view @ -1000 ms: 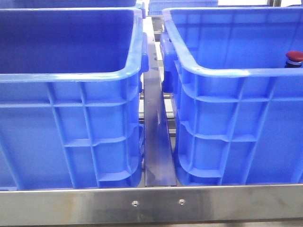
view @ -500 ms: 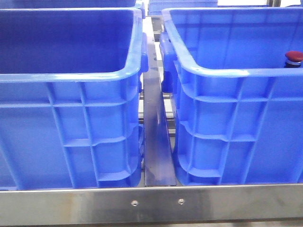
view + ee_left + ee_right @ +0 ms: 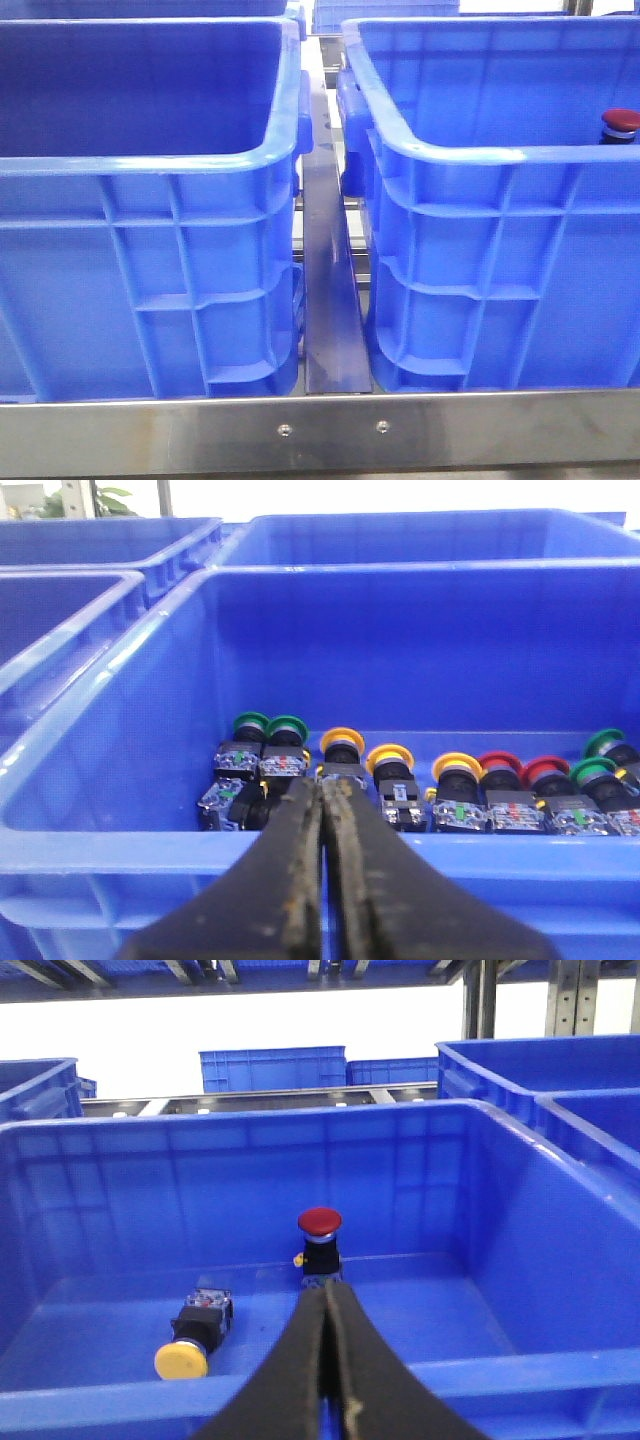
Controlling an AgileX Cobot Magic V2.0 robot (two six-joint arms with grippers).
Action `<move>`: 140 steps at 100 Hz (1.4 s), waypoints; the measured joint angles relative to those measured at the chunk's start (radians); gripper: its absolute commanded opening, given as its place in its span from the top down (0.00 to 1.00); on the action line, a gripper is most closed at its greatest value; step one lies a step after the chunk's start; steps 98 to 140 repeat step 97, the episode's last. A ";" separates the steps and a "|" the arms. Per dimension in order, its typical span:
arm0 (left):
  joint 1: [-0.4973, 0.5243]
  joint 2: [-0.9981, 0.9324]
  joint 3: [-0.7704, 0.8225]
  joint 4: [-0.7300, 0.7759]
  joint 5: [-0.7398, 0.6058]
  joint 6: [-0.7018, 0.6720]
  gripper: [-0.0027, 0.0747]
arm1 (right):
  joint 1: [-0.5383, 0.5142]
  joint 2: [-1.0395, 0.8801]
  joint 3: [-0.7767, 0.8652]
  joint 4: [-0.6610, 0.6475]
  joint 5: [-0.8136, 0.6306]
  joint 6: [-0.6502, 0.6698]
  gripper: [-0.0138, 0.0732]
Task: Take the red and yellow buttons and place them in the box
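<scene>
In the left wrist view, a blue crate (image 3: pixel 120 825) holds a row of push buttons: yellow ones (image 3: pixel 390 757), red ones (image 3: pixel 497 764) and green ones (image 3: pixel 252 723). My left gripper (image 3: pixel 322 786) is shut with nothing in it, on the near side of that crate's front rim. In the right wrist view, a box (image 3: pixel 560 1368) holds a red button (image 3: pixel 320 1222) standing upright and a yellow button (image 3: pixel 181 1360) lying on its side. My right gripper (image 3: pixel 326 1286) is shut and empty, in line with the red button. The front view shows neither gripper.
The front view shows two blue crates side by side, left (image 3: pixel 150 165) and right (image 3: pixel 470 155), with a metal rail (image 3: pixel 330 300) between them and a steel edge (image 3: pixel 320 430) in front. A red cap (image 3: pixel 621 122) peeks over the right crate's rim. More crates (image 3: pixel 272 1068) stand behind.
</scene>
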 measured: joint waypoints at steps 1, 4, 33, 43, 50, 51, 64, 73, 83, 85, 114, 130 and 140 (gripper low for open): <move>0.000 0.000 0.000 0.000 0.000 0.000 0.99 | 0.000 0.000 0.000 -0.003 0.000 0.000 0.92; 0.000 0.000 0.000 0.000 0.000 0.000 0.99 | 0.000 0.000 0.000 -0.009 0.005 0.002 0.92; 0.000 0.000 0.000 0.000 0.000 0.000 0.99 | 0.022 -0.002 0.000 -0.016 0.015 0.002 0.92; 0.000 0.000 0.000 0.000 0.000 0.000 0.99 | 0.033 -0.002 0.000 -0.017 0.024 0.002 0.92; 0.000 0.000 0.000 0.000 0.000 0.000 0.99 | 0.036 -0.002 0.000 -0.017 0.028 0.002 0.92; 0.000 0.000 0.000 0.000 0.000 0.000 0.99 | 0.036 -0.002 0.000 -0.017 0.031 0.002 0.92; 0.000 0.000 0.000 0.000 0.000 0.000 0.99 | 0.036 -0.002 0.000 -0.019 0.047 0.002 0.92; 0.000 0.000 0.000 0.000 0.000 0.000 0.99 | 0.036 -0.002 0.000 -0.019 0.051 0.002 0.92; 0.000 0.000 0.000 0.000 0.000 0.000 0.99 | 0.036 -0.002 0.000 -0.019 0.051 0.002 0.92; 0.000 0.000 0.000 0.000 0.000 0.000 0.99 | 0.036 -0.002 0.000 -0.019 0.051 0.002 0.92; 0.000 0.000 0.000 0.000 0.000 0.000 0.99 | 0.036 -0.002 0.000 -0.019 0.051 0.002 0.92; 0.000 0.000 0.000 0.000 0.000 0.000 0.99 | 0.036 -0.002 0.000 -0.019 0.051 0.002 0.92; 0.000 0.000 0.000 0.000 0.000 0.000 0.99 | 0.036 -0.002 0.000 -0.019 0.051 0.002 0.92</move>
